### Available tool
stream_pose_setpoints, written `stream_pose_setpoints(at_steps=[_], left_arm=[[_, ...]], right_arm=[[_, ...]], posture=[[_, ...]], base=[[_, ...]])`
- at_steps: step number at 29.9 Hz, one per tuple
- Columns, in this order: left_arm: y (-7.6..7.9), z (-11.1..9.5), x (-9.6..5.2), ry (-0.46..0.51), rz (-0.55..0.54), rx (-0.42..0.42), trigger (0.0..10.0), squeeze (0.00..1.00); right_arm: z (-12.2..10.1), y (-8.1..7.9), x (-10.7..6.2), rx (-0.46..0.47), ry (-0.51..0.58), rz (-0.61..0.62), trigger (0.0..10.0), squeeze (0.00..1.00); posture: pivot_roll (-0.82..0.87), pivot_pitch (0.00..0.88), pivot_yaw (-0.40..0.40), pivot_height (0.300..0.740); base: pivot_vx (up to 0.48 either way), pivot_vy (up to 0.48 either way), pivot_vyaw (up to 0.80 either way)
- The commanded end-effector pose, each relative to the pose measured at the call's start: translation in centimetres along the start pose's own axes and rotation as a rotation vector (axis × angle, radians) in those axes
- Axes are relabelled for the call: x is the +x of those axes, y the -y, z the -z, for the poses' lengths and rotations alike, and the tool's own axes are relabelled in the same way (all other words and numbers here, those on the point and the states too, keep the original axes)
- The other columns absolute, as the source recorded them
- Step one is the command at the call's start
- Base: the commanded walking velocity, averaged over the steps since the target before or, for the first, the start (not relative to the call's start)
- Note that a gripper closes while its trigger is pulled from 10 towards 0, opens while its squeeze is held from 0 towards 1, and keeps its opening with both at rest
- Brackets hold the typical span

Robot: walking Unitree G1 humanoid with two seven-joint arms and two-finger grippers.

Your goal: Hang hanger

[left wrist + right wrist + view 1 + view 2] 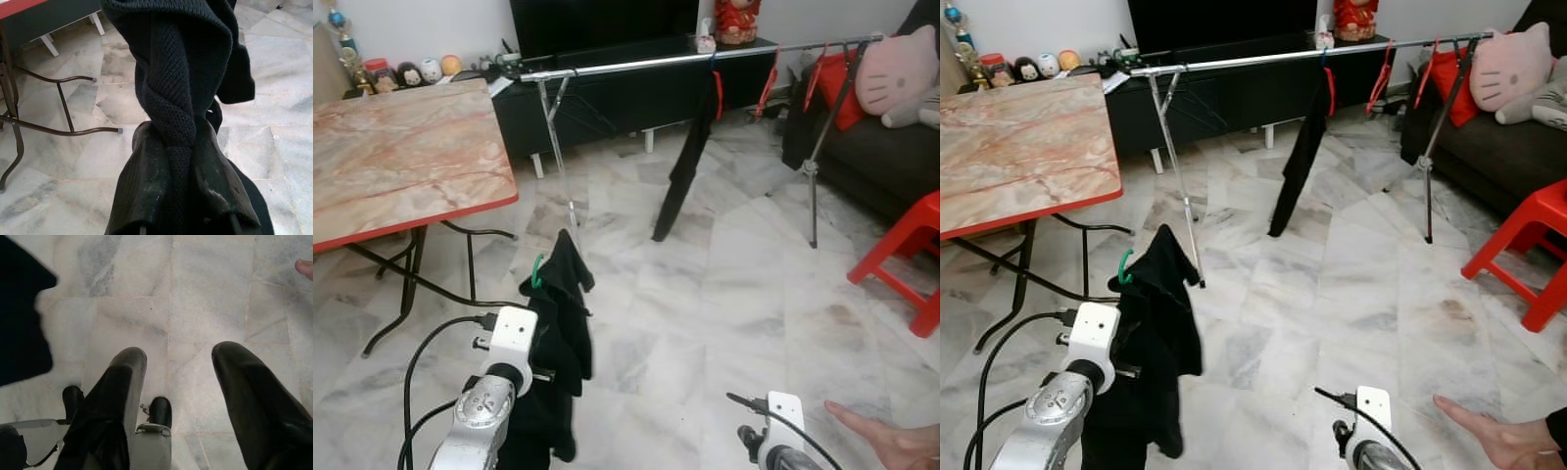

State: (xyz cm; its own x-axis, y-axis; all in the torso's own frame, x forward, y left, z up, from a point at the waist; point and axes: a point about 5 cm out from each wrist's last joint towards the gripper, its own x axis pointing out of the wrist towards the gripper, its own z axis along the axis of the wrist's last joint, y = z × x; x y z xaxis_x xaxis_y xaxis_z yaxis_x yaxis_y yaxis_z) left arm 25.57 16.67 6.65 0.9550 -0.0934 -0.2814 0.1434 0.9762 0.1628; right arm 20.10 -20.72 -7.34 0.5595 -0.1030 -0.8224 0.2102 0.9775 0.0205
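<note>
1. Black knit cloth is pinched between the two fingers of the left gripper (pixel 178 161), which close tightly on a bunched fold of the black garment (pixel 563 343) at near left.
2. The garment hangs from a green hanger (pixel 537 272), whose hook shows at the top left of the cloth, just above the left wrist.
3. The right gripper (pixel 178 377) points down over the marble floor (pixel 705 294) at near right, its fingers spread wide apart and holding nothing.
4. A person's bare foot shows at the near right edge, close beside the right arm.
5. A silver clothes rail (pixel 636 65) spans the far side on slanted legs.
6. From the rail hang a long dark garment (pixel 685 166) on a red hanger (pixel 718 93), and further red hangers to the right.
7. A marble-topped table (pixel 401 157) with a red rim stands at left.
8. A red plastic stool (pixel 906 259) stands at right, with a dark sofa beyond it bearing a pink cat-shaped cushion (pixel 896 70).
</note>
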Motion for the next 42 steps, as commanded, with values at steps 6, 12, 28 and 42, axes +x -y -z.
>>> stream_pose_setpoints(at_steps=[6,12,28,42], left_arm=[[-0.1,-0.6,0.1,0.041,0.004,0.004,10.0,0.0],[0.0,-0.6,0.1,0.042,0.01,0.004,10.0,0.0],[0.3,-0.9,0.1,0.053,0.028,0.013,10.0,0.0],[2.3,-4.0,-0.2,0.163,0.202,0.013,10.0,0.0]], right_arm=[[-1.1,-1.1,0.2,-0.005,0.016,-0.005,10.0,1.0],[-0.7,-1.1,0.1,-0.071,0.012,-0.039,0.0,0.0],[-2.3,-2.3,0.2,-0.136,0.067,-0.115,0.0,0.0],[-6.7,-5.4,-0.7,-0.401,0.368,-0.339,10.0,0.0]], posture=[[-0.04,0.0,0.035,0.732],[-0.04,0.0,0.035,0.732],[-0.04,0.0,0.034,0.732],[-0.05,0.0,0.032,0.732]], base=[[0.0,0.0,0.0],[0.0,0.0,0.0],[0.0,0.0,0.0],[0.0,0.0,0.0]])
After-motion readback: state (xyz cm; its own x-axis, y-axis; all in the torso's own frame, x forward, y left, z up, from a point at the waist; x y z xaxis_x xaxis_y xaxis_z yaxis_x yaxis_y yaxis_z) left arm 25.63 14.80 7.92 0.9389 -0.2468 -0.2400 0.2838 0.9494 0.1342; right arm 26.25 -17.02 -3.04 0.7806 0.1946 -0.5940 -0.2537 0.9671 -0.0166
